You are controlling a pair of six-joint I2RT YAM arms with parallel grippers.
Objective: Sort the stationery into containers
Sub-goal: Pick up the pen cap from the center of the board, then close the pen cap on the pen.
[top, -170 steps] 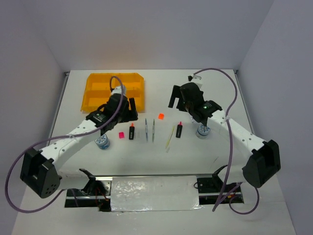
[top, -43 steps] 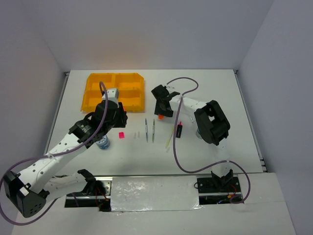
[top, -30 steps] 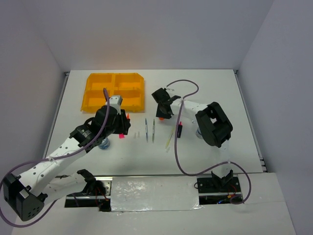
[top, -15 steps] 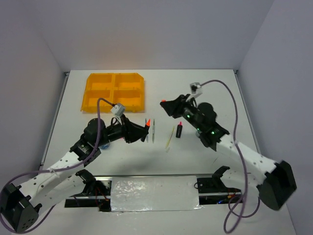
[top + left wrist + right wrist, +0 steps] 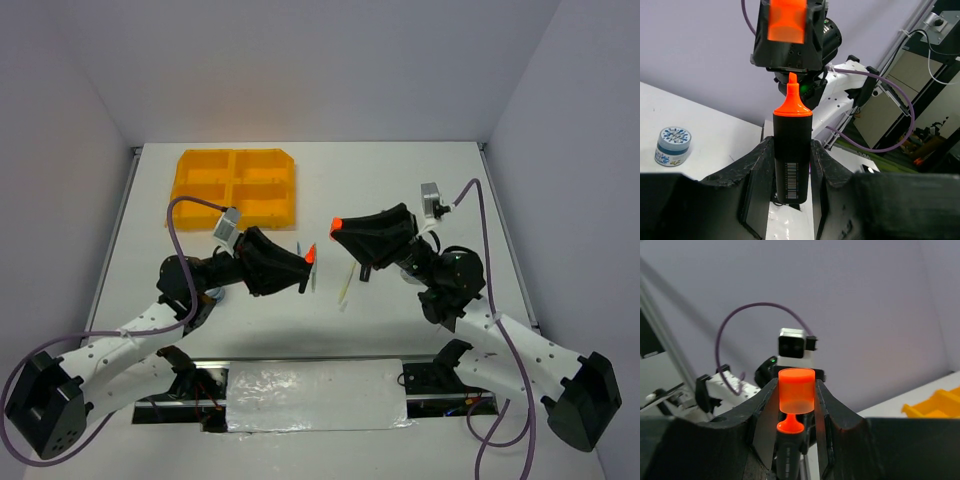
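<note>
My left gripper [image 5: 303, 264] is shut on a short black marker [image 5: 792, 155] whose bare orange tip [image 5: 311, 255] points at the right arm. My right gripper [image 5: 340, 226] is shut on the marker's orange cap [image 5: 796, 389]. Both are raised above the table and face each other. In the right wrist view the orange tip [image 5: 790, 426] sits just below the cap, still apart from it. In the left wrist view the cap [image 5: 786, 21] hangs straight above the tip. The orange-yellow tray [image 5: 235, 186] lies at the back left, behind the left gripper.
A pale stick [image 5: 346, 284] lies on the table between the grippers, and a second black marker [image 5: 364, 272] shows partly under the right gripper. A round grey-blue jar [image 5: 673, 146] stands on the table by the right arm. One of the thin grey pens is mostly hidden by the left gripper.
Both arms have risen from the table and swung to face each other. The left carries the marker, the right carries the cap, and the two have drawn close together.
</note>
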